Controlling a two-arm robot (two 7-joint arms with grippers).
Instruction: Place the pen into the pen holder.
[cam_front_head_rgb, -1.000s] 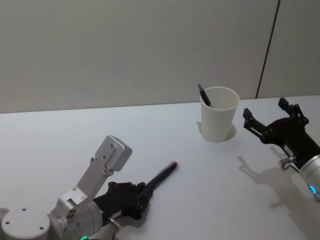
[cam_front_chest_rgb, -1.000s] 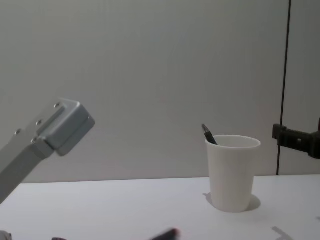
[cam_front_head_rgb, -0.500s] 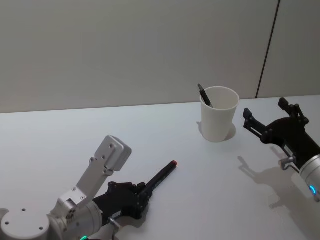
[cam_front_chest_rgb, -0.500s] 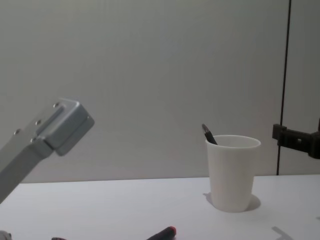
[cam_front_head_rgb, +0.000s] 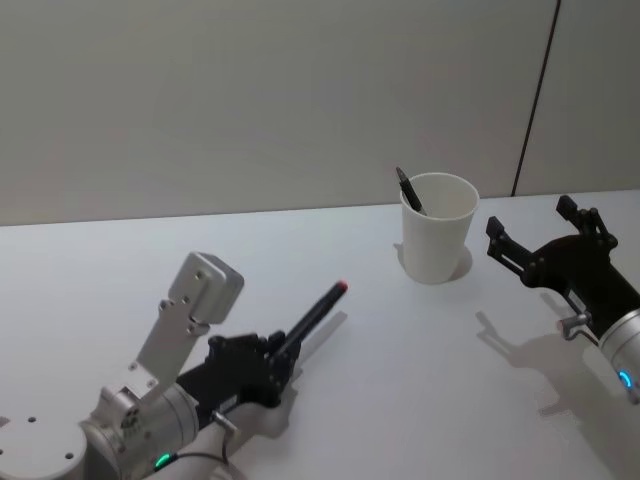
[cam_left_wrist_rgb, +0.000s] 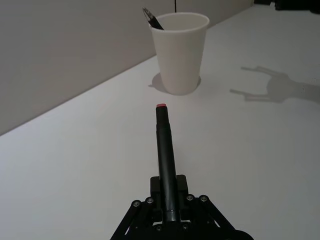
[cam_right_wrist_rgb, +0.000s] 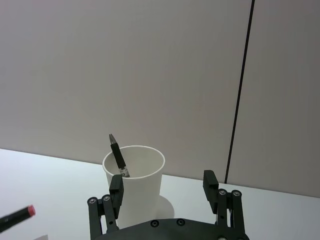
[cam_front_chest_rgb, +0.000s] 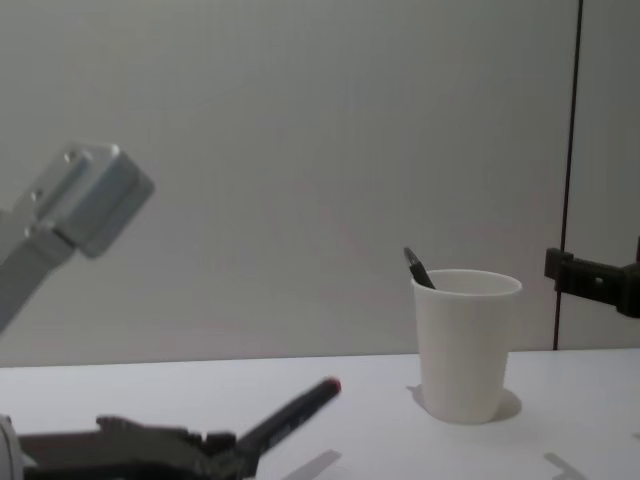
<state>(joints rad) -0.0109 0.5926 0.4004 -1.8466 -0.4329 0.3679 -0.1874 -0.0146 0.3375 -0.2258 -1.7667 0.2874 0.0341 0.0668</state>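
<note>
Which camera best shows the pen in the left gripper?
The left wrist view: the pen runs its whole length from the left gripper to its red tip, aimed toward the pen holder. Head view shows it slanted; chest view shows it side-on, tip raised; right wrist view catches just the red tip.

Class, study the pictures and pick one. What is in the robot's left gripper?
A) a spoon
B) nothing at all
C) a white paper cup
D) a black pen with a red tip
D: the left gripper is shut on the black pen, its red tip aimed toward the paper cup, while the right gripper hangs open beside that cup.
</note>
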